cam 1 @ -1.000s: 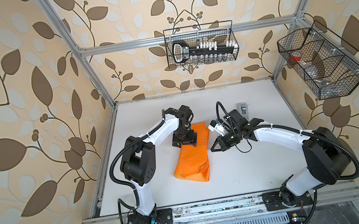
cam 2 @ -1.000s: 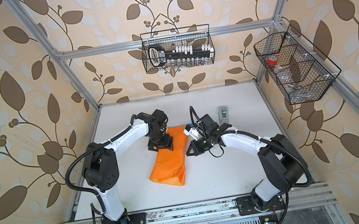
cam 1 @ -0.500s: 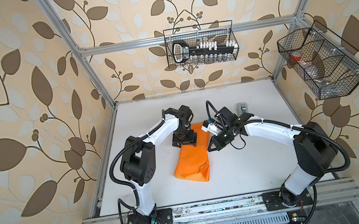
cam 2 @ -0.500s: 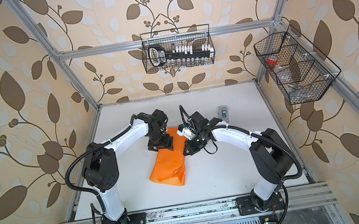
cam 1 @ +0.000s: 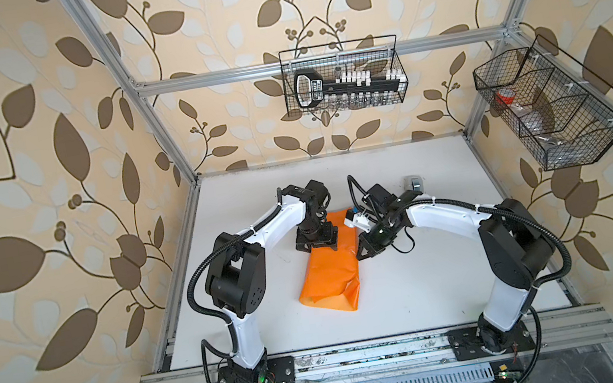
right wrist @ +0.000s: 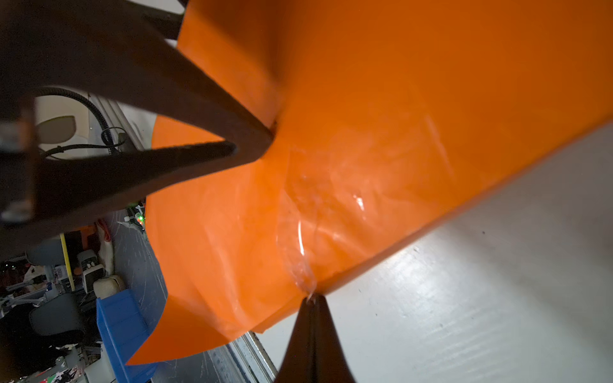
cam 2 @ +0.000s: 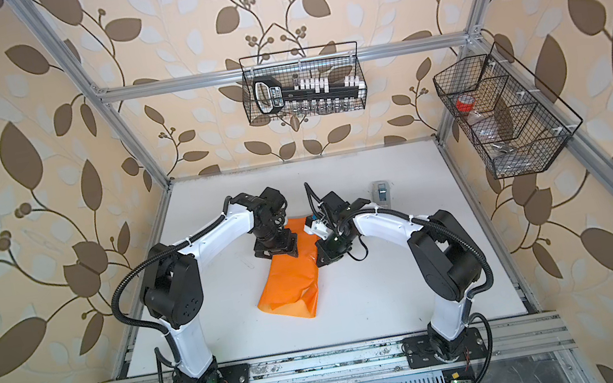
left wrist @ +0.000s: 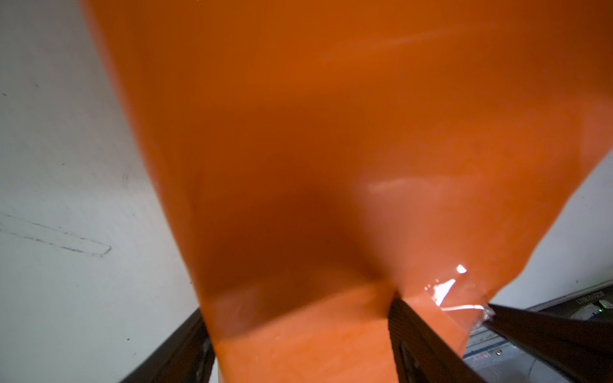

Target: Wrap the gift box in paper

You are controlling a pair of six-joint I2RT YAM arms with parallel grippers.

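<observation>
Right wrist view: the shut right end effector [right wrist: 311, 303] presses tape [right wrist: 305, 232] onto the paper [right wrist: 414, 99] seam, while the left end effector [left wrist: 295, 308], spread wide, clamps the paper-covered gift box steady on the surface [right wrist: 481, 265].

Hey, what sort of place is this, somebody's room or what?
Most likely a robot lab test cell, not a room: a left arm and right arm bolted to a rail at a white table, an aluminium frame holding wallpapered panels, and workshop clutter beyond in the right wrist view.
</observation>
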